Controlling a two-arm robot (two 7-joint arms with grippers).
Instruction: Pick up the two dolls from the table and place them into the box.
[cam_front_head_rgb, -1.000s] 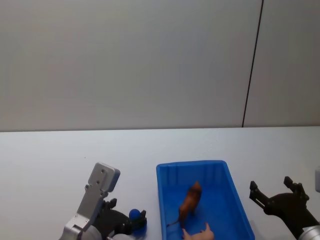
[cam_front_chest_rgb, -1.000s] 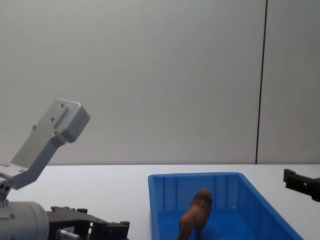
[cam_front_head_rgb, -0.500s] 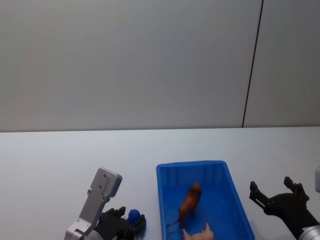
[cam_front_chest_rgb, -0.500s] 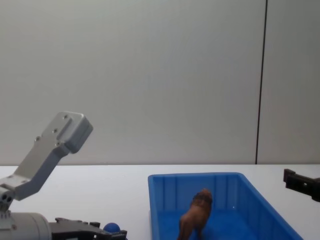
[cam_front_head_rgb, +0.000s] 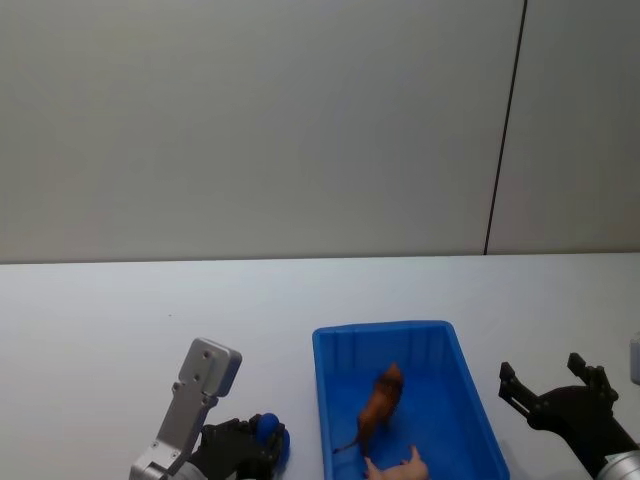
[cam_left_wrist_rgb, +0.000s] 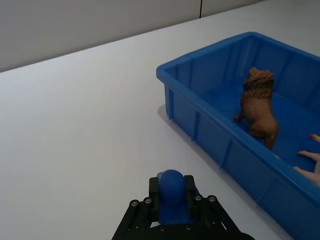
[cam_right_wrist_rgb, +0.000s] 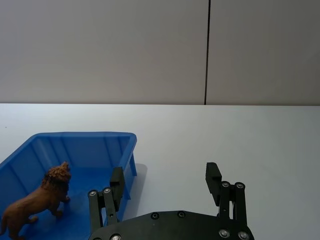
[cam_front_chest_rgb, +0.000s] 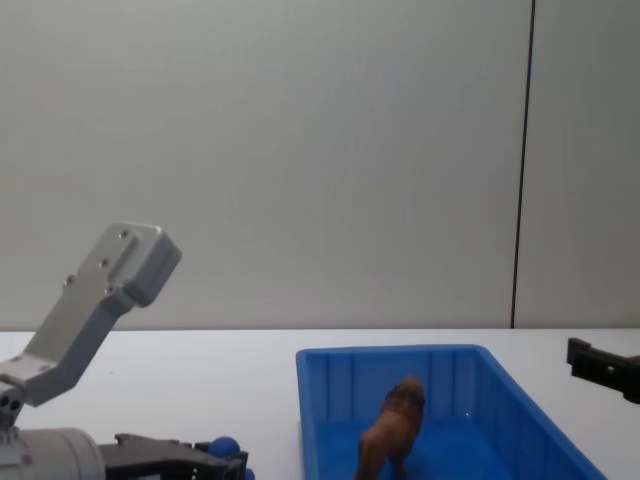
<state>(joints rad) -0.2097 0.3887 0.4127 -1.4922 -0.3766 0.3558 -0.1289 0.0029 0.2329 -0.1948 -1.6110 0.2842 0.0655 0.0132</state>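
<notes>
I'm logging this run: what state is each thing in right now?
brown doll: standing upright inside the box.
pink doll: lying in the box, partly cut off.
box: open-topped, on the table, holding both dolls.
left gripper: shut on a small blue object, left of the box.
right gripper: open, empty, right of the box.

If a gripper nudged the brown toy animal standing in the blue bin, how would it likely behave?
The brown doll stands upright on four thin legs inside the box, so a side nudge would probably tip it. It holds a moulded pose, suggesting stiffness. Being small, it likely weighs little and would slide on the smooth floor.
</notes>
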